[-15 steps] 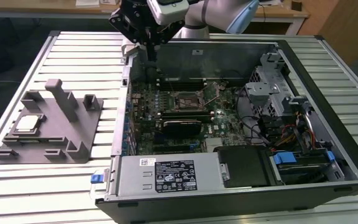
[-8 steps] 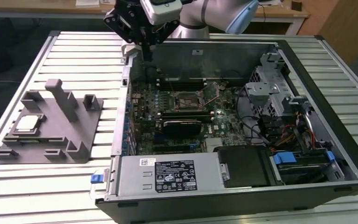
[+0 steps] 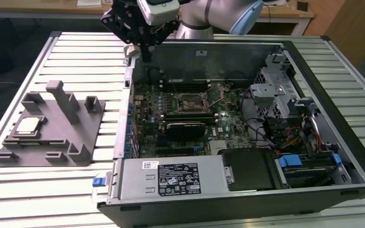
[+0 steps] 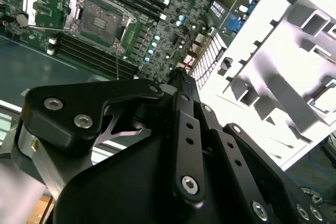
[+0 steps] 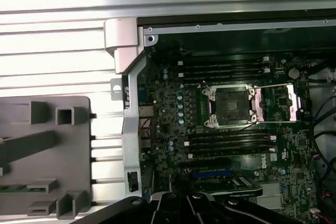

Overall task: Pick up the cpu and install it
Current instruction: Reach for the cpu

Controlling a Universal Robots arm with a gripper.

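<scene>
Toward the upper left of the exterior view, the gripper is hanging tip-down just above the far corner of the open computer case. Its claw is pinched fully together and is carrying nothing. The case's upright side wall is standing between the gripper and the grey fixture, which is sitting on the slatted metal table at the exterior view's left, just beside the case.

The cpu is lying flat in a pocket on that fixture, silvery top upward, well apart from the gripper. Taller grey posts are rising from the fixture close behind it.

Inside the case, the motherboard is lying flat. The cpu socket is sitting near its middle with nothing in it, and its metal hold-down frame is folded back beside it. Rows of memory slots are running along both sides of the socket. A power supply is filling the case's lower edge in the exterior view. A silver drive cage and loose cables are crowding the right side.
</scene>
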